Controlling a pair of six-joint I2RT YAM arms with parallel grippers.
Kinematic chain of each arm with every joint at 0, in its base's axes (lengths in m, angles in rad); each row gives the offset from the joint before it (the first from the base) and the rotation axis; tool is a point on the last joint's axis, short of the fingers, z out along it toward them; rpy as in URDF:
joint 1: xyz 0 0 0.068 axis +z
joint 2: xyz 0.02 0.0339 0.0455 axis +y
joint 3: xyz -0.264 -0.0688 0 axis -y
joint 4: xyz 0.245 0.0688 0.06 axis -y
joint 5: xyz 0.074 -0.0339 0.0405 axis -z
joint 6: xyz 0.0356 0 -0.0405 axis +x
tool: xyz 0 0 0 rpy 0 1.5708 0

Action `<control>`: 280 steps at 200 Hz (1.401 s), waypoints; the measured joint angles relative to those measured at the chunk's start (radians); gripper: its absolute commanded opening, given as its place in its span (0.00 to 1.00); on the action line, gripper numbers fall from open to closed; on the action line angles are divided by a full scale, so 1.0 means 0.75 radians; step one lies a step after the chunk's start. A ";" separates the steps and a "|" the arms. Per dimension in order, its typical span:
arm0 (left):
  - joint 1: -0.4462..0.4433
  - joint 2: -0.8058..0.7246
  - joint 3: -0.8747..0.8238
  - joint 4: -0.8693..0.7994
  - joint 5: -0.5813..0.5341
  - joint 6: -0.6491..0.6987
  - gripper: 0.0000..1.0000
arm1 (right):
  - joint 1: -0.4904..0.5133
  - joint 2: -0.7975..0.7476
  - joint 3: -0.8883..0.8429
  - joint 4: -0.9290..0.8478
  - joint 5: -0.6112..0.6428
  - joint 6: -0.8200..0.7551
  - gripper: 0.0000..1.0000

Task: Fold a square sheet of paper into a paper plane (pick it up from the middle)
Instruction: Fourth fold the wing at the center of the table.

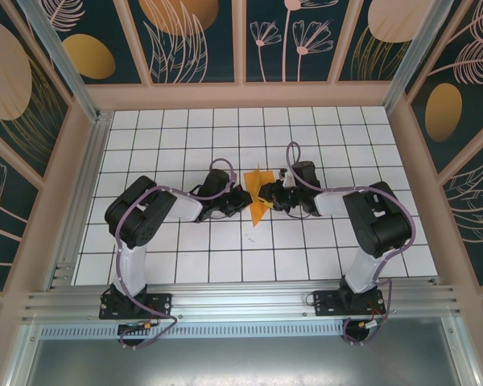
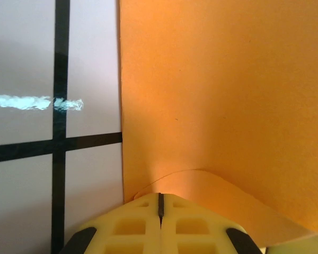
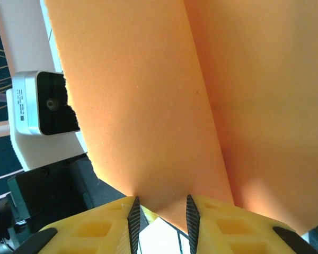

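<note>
Orange paper (image 1: 259,201) near middle of table (image 1: 185,249), between both claws. Left gripper (image 1: 242,198) at paper's 9 o'clock, closed, pinching its edge. Right gripper (image 1: 273,195) at 3 o'clock, jaws slightly apart, paper fold in gap.

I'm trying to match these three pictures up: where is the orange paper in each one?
Top external: the orange paper, at the middle of the table.
Left wrist: the paper covers the right half, pinched by the left gripper.
Right wrist: the paper spans the top, dipping between the right gripper's open fingers.
Shared landmark: the table's black grid lines.
</note>
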State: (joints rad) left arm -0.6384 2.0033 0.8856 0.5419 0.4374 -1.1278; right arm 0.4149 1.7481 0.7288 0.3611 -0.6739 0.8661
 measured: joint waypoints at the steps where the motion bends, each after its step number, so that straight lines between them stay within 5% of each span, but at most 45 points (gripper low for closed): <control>1: 0.001 -0.001 -0.002 0.002 0.000 0.000 0.00 | 0.000 0.000 0.000 -0.001 0.001 -0.001 0.29; 26: 0.009 -0.022 -0.033 0.015 -0.002 0.000 0.00 | 0.000 0.010 0.021 -0.028 0.018 -0.010 0.20; 68: 0.020 -0.047 -0.069 0.028 -0.003 0.000 0.02 | 0.001 0.034 0.053 -0.077 0.036 -0.041 0.19; 116: 0.032 -0.084 -0.107 0.133 0.011 -0.008 0.26 | 0.010 0.060 0.076 -0.129 0.041 -0.080 0.19; 175: 0.034 -0.094 -0.040 0.142 0.015 0.015 0.40 | 0.010 0.062 0.085 -0.144 0.040 -0.101 0.19; 280: 0.034 -0.011 0.058 0.078 0.035 0.117 0.32 | 0.010 0.062 0.096 -0.163 0.040 -0.102 0.19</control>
State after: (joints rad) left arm -0.6132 1.9949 0.9295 0.6006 0.4633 -1.0397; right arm 0.4225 1.7947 0.8009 0.2390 -0.6441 0.7895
